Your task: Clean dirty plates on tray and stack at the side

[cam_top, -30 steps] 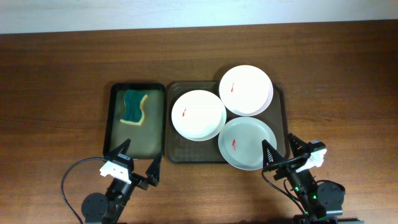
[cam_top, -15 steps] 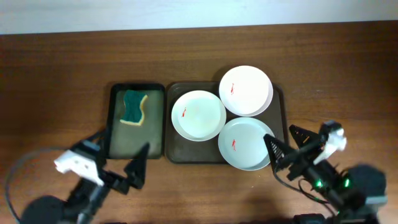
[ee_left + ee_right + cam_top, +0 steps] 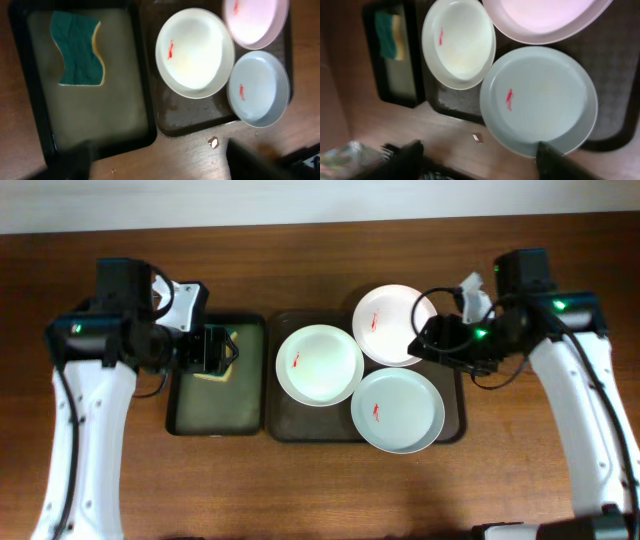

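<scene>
Right gripper hovers over plates on tray; left gripper over sponge.

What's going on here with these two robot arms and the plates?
Two robot arms are getting ready to clean dishes. Three white plates, each with a red smear, lie on the brown tray. The left arm hovers, jaws open, over the black tray where a green sponge lies; the right arm hovers, jaws open, over the brown tray's right end. Nothing is held yet.
</scene>
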You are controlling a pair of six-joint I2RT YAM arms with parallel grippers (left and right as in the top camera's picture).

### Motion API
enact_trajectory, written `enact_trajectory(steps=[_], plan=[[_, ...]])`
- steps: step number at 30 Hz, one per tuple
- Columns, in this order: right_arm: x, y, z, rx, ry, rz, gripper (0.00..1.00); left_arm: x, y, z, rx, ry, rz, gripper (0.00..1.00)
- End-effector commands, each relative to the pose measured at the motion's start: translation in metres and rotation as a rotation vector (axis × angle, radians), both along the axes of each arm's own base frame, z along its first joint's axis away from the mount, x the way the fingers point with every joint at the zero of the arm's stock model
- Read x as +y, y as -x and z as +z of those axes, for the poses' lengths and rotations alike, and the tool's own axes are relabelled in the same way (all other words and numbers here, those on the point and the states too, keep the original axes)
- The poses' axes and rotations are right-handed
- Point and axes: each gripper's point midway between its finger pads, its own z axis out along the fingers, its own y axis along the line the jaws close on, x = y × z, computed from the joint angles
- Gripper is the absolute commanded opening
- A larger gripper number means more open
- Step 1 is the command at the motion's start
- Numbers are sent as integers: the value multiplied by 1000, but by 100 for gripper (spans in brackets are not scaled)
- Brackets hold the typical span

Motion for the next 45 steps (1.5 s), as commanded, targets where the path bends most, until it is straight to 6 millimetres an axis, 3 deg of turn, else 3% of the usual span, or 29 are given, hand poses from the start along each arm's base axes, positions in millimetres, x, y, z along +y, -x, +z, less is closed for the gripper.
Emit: enact_trajectory(steps=[1, 3, 6, 8, 13, 15, 17, 20, 23, 25, 29, 32, 34, 39, 45], plan=[[16, -5, -16, 4, 83, 77, 43, 9, -19, -32, 88, -43, 33, 29], [20, -9, -35, 30, 197, 67, 42, 19, -25, -60, 179, -89, 90, 25], [32, -24, -56, 2, 303, 86, 45, 23, -29, -93, 282, -115, 114, 40], [41, -33, -70, -3, 328, 108, 54, 23, -30, -104, 313, -117, 112, 42], [48, -37, -108, 60, 368, 170, 53, 23, -33, -110, 323, -112, 133, 54], [49, -43, -108, 38, 364, 170, 54, 23, -33, -110, 330, -107, 159, 54], [49, -62, -102, -28, 345, 139, 58, 25, -36, -110, 329, -107, 197, 55], [38, -79, -97, -69, 332, 94, 64, 41, -52, -110, 271, -177, 293, 56], [25, -62, -103, -11, 367, 159, 64, 59, -73, -108, 171, -263, 336, 55], [24, -52, -105, 30, 370, 169, 65, 59, -72, -108, 176, -261, 334, 74], [22, -45, -106, 61, 376, 174, 65, 49, -50, -97, 271, -222, 306, 72], [25, -46, -105, 55, 358, 171, 66, 49, -54, -70, 244, -218, 309, 72], [31, -44, -104, 62, 318, 180, 67, 49, -58, -67, 227, -215, 310, 73], [30, -40, -104, 77, 321, 182, 73, 45, -57, -88, 240, -219, 299, 75], [31, -40, -104, 85, 318, 161, 73, 45, -69, -134, 188, -210, 304, 72]])
